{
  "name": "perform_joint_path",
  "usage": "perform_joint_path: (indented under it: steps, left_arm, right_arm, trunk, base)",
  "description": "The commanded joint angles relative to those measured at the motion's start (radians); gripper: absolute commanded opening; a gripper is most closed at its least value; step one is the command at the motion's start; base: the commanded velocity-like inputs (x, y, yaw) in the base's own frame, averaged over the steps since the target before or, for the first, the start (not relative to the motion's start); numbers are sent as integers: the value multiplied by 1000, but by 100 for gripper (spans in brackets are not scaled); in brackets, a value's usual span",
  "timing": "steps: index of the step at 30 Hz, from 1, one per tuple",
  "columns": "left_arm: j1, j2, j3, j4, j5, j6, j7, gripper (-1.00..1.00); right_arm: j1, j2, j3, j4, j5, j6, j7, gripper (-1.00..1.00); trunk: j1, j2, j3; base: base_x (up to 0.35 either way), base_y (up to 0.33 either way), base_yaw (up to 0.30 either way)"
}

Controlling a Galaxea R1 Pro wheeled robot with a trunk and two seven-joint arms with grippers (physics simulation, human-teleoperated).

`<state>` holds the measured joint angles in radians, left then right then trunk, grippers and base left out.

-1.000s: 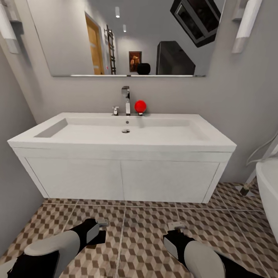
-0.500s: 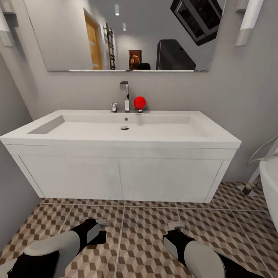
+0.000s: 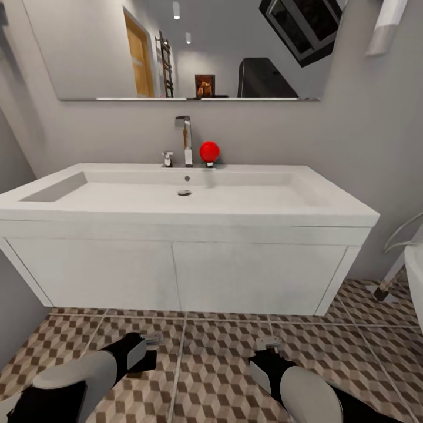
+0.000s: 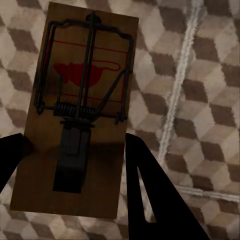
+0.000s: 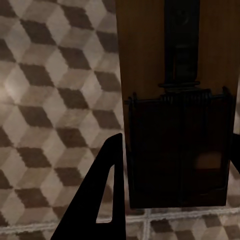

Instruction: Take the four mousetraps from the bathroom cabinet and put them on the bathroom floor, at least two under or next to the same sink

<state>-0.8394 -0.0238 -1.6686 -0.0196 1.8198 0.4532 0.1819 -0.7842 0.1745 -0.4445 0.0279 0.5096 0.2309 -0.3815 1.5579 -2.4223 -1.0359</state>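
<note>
The wide white sink [image 3: 182, 205] hangs on the wall ahead, with a chrome tap [image 3: 185, 140] at its back. Cube-patterned bathroom floor [image 3: 217, 358] runs beneath it and under my arms. My left gripper [image 3: 150, 342] is low over the tiles and shut on a mousetrap [image 4: 80, 100], a brown wooden board with a dark wire bar and a red mouse print, held between black fingers [image 4: 145, 195]. The right gripper [image 3: 268, 348] is shut on a second mousetrap [image 5: 175, 100], its dark metal plate facing the camera, beside one finger [image 5: 102, 200]. Both arms hover in front of the sink.
A red ball-shaped object [image 3: 209, 151] stands beside the tap. A large mirror [image 3: 188, 47] covers the wall above. A white bathtub edge [image 3: 416, 276] and a hose with its stand [image 3: 390, 276] are at the right. A grey wall [image 3: 14, 294] closes the left side.
The head camera has come closer to the sink, which now looks larger and sits higher in the picture. Both arms keep their pose with the traps in hand.
</note>
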Motion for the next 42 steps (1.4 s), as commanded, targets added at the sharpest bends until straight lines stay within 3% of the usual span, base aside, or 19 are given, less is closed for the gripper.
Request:
perform_joint_path:
  steps: [1, 4, 6, 11, 42]
  left_arm:
    - [-1, 7, 7, -2, 14, 2, 6, -100]
    - [-1, 43, 107, -2, 31, 4, 7, -100]
    - [-1, 49, 128, -4, 32, 4, 8, -100]
    - [-1, 47, 134, -9, 29, 4, 8, -100]
    - [-1, 48, 135, -10, 29, 2, 8, -100]
  right_arm:
    - [-1, 0, -5, 1, 9, 4, -2, -100]
    - [-1, 0, -5, 0, 25, 3, -2, -100]
    - [-1, -1, -6, 0, 33, 4, -1, -100]
    - [-1, 0, -6, 0, 38, 4, -1, -100]
    - [-1, 0, -6, 0, 38, 4, 0, -100]
  trunk:
    - [4, -8, -4]
    - [15, -29, -13]
    - [23, -43, -20]
    - [42, -78, -35]
    - [56, -85, -155]
  base:
    - [0, 0, 0]
    - [0, 0, 0]
    - [0, 0, 0]
    - [0, 0, 0]
    - [0, 0, 0]
